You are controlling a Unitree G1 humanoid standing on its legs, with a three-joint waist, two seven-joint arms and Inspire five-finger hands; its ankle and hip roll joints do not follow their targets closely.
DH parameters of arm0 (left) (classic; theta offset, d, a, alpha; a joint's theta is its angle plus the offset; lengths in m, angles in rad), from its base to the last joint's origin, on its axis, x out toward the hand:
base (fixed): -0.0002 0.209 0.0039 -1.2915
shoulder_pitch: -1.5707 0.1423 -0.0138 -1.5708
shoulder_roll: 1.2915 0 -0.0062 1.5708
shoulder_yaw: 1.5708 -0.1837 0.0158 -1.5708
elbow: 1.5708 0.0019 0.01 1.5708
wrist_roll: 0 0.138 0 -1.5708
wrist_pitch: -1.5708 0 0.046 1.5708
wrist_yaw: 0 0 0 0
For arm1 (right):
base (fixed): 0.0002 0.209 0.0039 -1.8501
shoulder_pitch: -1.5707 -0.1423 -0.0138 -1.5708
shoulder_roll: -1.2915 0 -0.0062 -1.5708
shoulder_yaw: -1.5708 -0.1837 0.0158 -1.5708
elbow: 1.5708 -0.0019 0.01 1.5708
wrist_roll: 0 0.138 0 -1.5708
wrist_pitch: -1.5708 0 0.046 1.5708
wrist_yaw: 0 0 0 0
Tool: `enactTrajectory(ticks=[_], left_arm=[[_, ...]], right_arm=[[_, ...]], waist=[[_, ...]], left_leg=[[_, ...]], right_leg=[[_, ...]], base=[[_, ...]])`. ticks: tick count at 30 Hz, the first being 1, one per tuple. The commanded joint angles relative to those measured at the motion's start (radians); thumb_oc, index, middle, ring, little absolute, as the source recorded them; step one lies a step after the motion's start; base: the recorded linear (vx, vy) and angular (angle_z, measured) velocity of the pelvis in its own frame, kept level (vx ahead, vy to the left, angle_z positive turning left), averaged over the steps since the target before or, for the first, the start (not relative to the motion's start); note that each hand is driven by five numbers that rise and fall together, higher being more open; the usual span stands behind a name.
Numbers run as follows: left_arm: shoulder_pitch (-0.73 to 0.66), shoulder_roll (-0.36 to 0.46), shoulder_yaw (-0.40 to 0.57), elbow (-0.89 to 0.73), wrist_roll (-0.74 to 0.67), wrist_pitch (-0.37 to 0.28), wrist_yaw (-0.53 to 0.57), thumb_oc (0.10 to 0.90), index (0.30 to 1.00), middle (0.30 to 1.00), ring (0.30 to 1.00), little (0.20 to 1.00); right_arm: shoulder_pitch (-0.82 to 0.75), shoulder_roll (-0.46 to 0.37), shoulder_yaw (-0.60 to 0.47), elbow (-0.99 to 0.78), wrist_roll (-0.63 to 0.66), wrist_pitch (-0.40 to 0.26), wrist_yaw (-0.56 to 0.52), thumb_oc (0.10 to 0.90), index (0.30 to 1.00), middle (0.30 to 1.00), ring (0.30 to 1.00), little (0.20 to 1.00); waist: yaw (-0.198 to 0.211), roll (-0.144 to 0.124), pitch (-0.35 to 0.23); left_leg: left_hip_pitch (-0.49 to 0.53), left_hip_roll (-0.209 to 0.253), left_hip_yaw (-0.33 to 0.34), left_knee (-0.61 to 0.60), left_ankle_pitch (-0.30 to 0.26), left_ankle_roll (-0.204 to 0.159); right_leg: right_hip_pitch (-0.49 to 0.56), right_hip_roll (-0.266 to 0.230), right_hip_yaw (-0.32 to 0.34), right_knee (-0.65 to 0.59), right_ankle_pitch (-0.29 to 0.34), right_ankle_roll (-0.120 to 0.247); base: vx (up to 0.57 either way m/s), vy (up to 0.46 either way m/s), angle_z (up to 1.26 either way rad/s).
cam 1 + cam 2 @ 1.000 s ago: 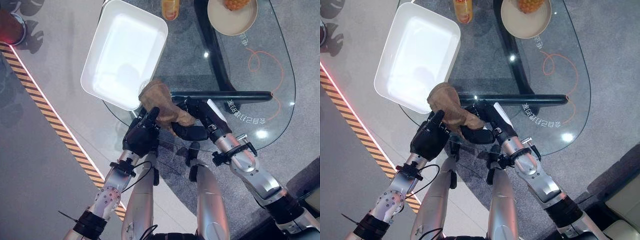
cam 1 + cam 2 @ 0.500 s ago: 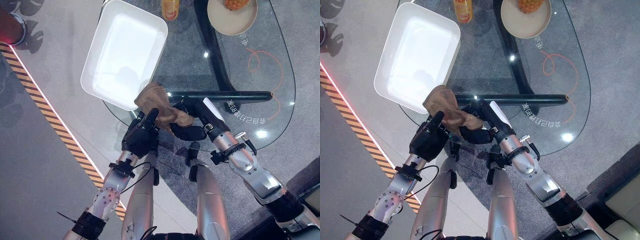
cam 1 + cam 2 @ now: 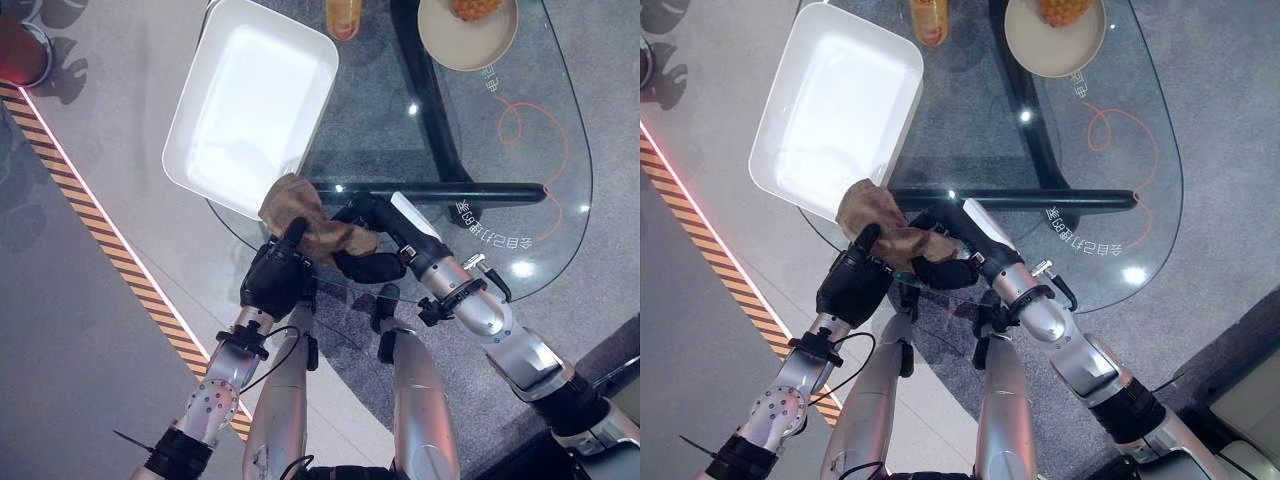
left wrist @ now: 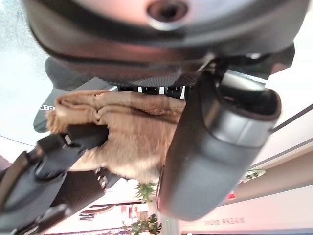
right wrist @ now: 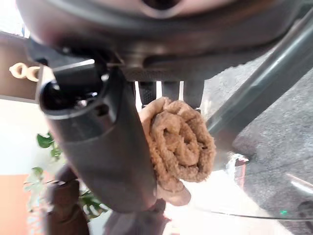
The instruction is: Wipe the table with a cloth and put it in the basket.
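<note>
Right hand clutches and left closes on crumpled cloth [image 3: 300,215], its length pointing toward basket [image 3: 250,105]

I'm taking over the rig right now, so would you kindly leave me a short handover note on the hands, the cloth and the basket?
Left robot hand: still closing round the brown cloth from the left.
Right robot hand: shut on the cloth, from the right.
Cloth: bunched between both hands at the glass table's near edge, above the near corner of the white basket.
Done: cloth gathered up; wiping cannot be judged.
Left: lift the cloth over the rim, drop it into the basket, release.
</note>
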Motion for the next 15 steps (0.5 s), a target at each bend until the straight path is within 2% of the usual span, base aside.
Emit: enactTrajectory(ticks=[1,15], left_arm=[[-0.026,-0.035,-0.004,-0.219,-0.019,-0.011,-0.107,0.1,0.3,0.3,0.3,0.2],[-0.029,-0.055,-0.001,-0.209,-0.033,-0.022,-0.108,0.1,0.3,0.3,0.3,0.2]], right_arm=[[-0.043,0.001,0.035,-0.129,-0.022,-0.063,0.024,0.1,0.3,0.3,0.3,0.2],[-0.036,0.027,0.021,-0.124,-0.025,-0.07,-0.005,0.1,0.3,0.3,0.3,0.2]], waist=[[0.005,-0.03,-0.029],[0.003,-0.032,-0.029]], left_leg=[[0.007,-0.039,0.129,0.187,-0.227,0.011],[0.004,-0.041,0.13,0.191,-0.231,0.011]], right_leg=[[0.014,0.064,-0.006,-0.167,0.126,0.035],[0.011,0.062,-0.007,-0.165,0.127,0.036]], base=[[0.0,0.0,0.0],[0.0,0.0,0.0]])
